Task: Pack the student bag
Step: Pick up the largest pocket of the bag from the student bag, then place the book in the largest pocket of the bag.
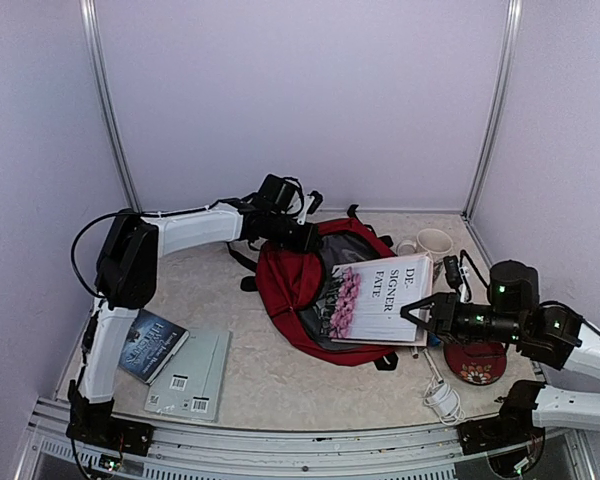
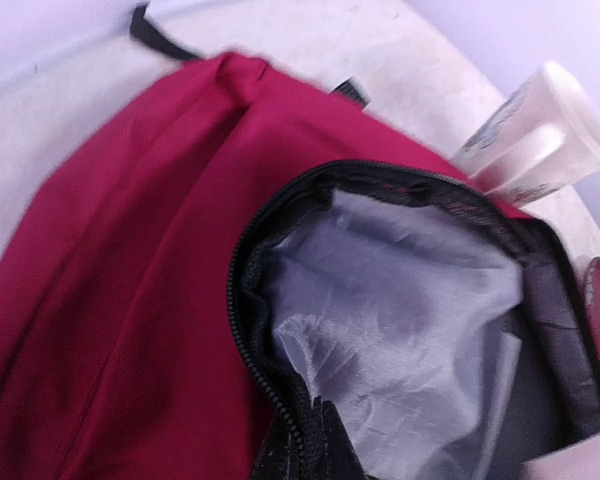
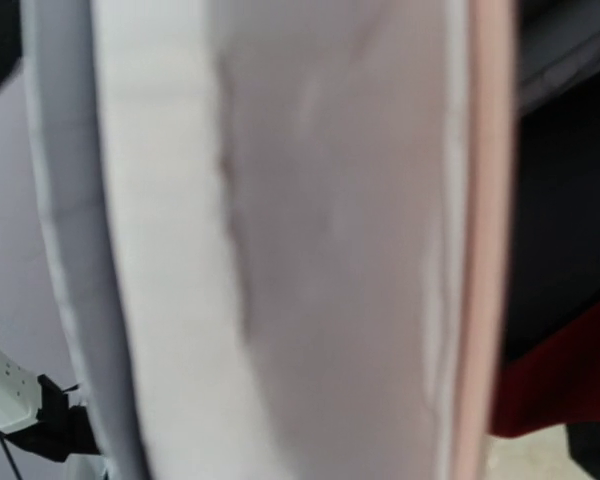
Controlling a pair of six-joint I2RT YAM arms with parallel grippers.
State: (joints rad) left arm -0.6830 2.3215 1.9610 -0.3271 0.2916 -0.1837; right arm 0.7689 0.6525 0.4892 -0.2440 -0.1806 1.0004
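Wide pale counter [image 1: 270, 385] below, and sprawled at its middle is the big dark-red fabric student bag [image 1: 290, 285], mouth unzipped, grey lining [image 2: 400, 300] on show in the left wrist view. Across that mouth lies the white paperback with pink flowers on its cover [image 1: 375, 300], its right edge pinched in the right tool [image 1: 412, 312], which looks clenched on it. The left tool [image 1: 302, 238] sits at the bag's far rim, clamped on the fabric. The step in hand, I'd say, is feeding the paperback in: lead with its left edge, angle it down under the zipper line, hold the rim up so the lining doesn't bunch, and mind the pale cup [image 1: 435, 243] near the bag's far right side.
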